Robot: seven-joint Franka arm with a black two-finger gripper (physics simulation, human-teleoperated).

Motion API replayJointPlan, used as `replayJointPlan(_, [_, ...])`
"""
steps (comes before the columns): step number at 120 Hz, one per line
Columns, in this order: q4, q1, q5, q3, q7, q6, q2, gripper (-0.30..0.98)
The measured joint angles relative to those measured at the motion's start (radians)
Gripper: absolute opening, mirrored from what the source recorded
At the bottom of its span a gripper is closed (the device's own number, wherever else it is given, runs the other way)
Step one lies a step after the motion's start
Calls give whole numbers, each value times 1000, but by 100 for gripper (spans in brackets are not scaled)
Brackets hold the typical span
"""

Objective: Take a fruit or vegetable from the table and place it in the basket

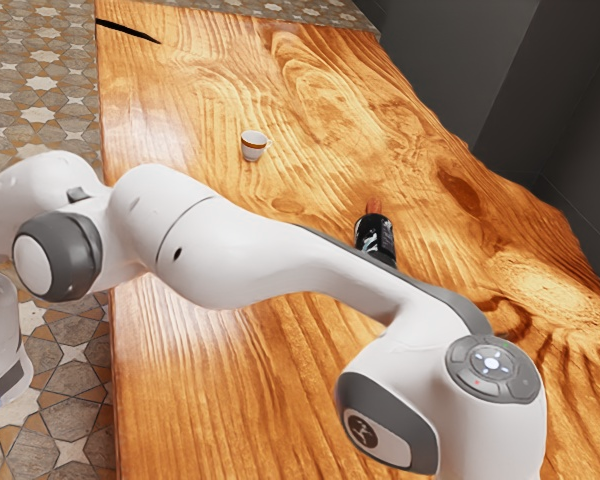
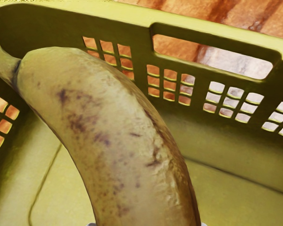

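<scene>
Beside the patterned tile floor [image 1: 35, 110], see the long wooden table [image 1: 210, 400], glossy and heavily grained. Reach across it with the white arm [image 1: 220, 250], bent down toward the exterior view's lower right. In the wrist view, look into the yellow-green basket [image 2: 132, 26], with square holes in its walls and a long handle slot below its rim. Find the banana [image 2: 118, 127] above the basket's floor, curved and brown-spotted, stem toward a wall. Hold it pinched between the jaws of the gripper [image 2: 147, 223], with one tip against each side. On the table, just past the arm, spot the dark bottle [image 1: 377, 238], reddish at the neck and partly hidden. Farther toward the exterior view's left, notice the small white cup [image 1: 253, 149], upright and brown-banded.
</scene>
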Motion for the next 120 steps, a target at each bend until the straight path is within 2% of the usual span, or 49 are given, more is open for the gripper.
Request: replayJointPlan(120, [-8, 23, -1, 21, -19, 325, 87, 17])
